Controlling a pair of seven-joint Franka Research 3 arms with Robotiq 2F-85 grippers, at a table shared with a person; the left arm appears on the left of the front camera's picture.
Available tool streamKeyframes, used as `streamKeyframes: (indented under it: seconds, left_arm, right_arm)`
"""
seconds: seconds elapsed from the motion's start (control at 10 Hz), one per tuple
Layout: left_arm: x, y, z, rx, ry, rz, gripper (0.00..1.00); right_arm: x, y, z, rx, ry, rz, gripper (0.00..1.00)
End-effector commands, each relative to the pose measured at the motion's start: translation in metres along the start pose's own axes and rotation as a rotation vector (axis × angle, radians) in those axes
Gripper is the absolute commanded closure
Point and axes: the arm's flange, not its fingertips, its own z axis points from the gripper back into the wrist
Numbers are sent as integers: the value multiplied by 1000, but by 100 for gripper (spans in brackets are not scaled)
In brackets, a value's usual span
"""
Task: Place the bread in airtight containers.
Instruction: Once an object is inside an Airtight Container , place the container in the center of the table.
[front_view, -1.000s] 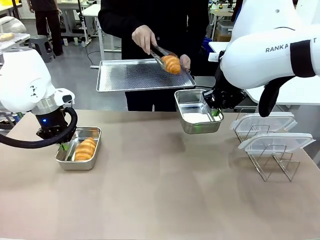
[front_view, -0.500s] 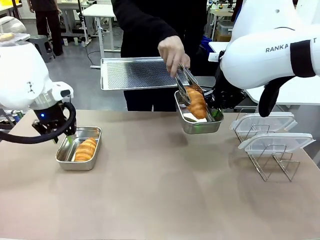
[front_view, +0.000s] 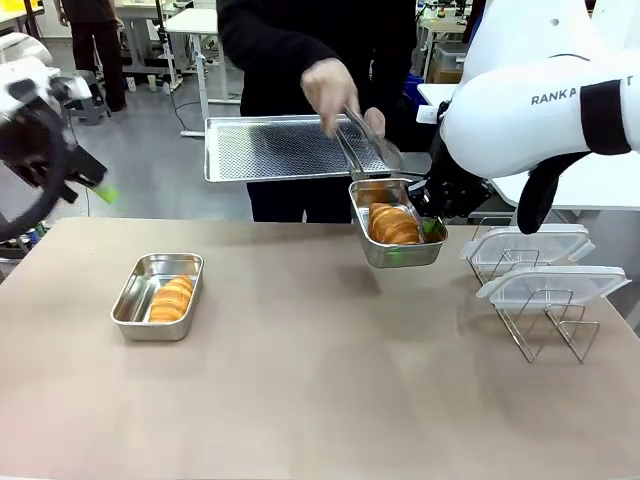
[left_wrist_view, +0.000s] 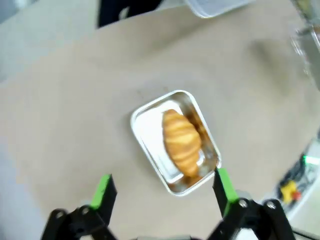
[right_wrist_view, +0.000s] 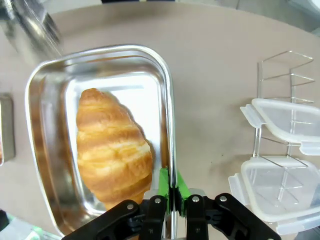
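Observation:
One croissant (front_view: 171, 298) lies in a steel tin (front_view: 130, 300) resting on the table at the left. My left gripper (front_view: 98, 188) hangs open, high above and to the left of it; from the left wrist view its open fingers (left_wrist_view: 164, 182) frame that tin (left_wrist_view: 145, 135) and croissant (left_wrist_view: 181, 141) far below. My right gripper (front_view: 430, 225) is shut on the rim of a second tin (front_view: 400, 255), held tilted above the table, with the other croissant (front_view: 393, 224) inside. The right wrist view shows the pads (right_wrist_view: 164, 186) pinching the tin's wall (right_wrist_view: 45, 130) beside the croissant (right_wrist_view: 114, 150).
A person across the table holds a perforated steel tray (front_view: 280, 150) and tongs (front_view: 352, 140) just above the held tin. Two clear lids (front_view: 530, 245) (front_view: 555, 283) rest on wire racks at the right. The table's middle and front are bare.
The person lowered the second croissant into the held tin with tongs and drew them back. My left gripper opened, let go of the left tin and rose up to the left.

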Motion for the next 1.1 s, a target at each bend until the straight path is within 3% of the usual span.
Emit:
streamKeyframes:
  seconds: [0.0,0.2,0.4,0.6,0.7,0.8,1.0]
  left_arm:
    - [-20,42,33,-222,0,-200,0]
    - [-55,71,78,-335,-110,-408,0]
    - [-84,92,92,-375,-171,-517,0]
    - [-90,98,77,-419,-227,-534,0]
    - [-87,99,73,-450,-208,-521,0]
    - [-103,95,85,-378,-196,-532,0]
    - [-103,95,85,-378,-196,-532,0]
  right_arm:
    - [2,0,3,12,-17,-3,100]
    - [2,0,3,12,-17,-3,100]
    - [2,0,3,12,-17,-3,100]
    - [2,0,3,12,-17,-3,100]
    - [2,0,3,12,-17,-3,100]
    - [2,0,3,12,-17,-3,100]
    - [2,0,3,12,-17,-3,100]
